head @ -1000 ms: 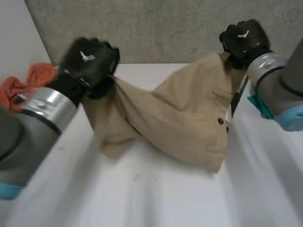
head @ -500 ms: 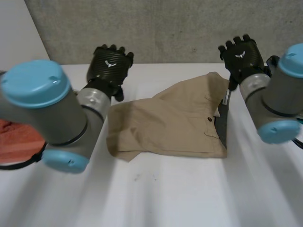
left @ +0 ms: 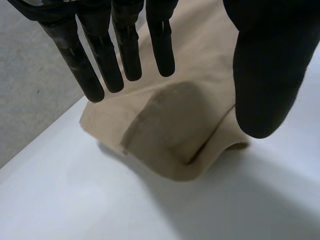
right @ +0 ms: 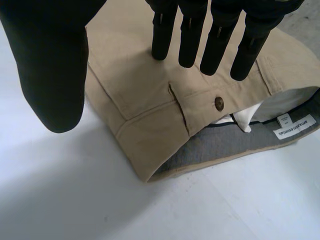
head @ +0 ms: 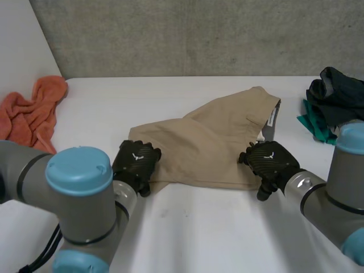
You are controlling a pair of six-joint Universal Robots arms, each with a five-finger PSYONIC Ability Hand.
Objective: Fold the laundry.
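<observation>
Orange towel (head: 31, 116) lies bunched at the far left of the table (head: 193, 233), well apart from the job. Next comes my left hand (head: 135, 164), fingers straight and spread from the thumb, holding nothing, poised over the near left corner of the shorts (head: 210, 142), where the hem is curled under itself. The tan shorts lie mid-table, roughly flat, between my hands. My right hand (head: 272, 162) is likewise open and empty, over the waistband corner by the button (right: 218, 103), where the grey lining gapes. A dark pile (head: 336, 94) sits at the far right. My worry is that if my left pinches that rolled hem, I could take only one layer, and the fold would drag crooked. On the right, catching the top flap alone would let the waistband splay open. Uneven lifts could also skew the whole cloth.
</observation>
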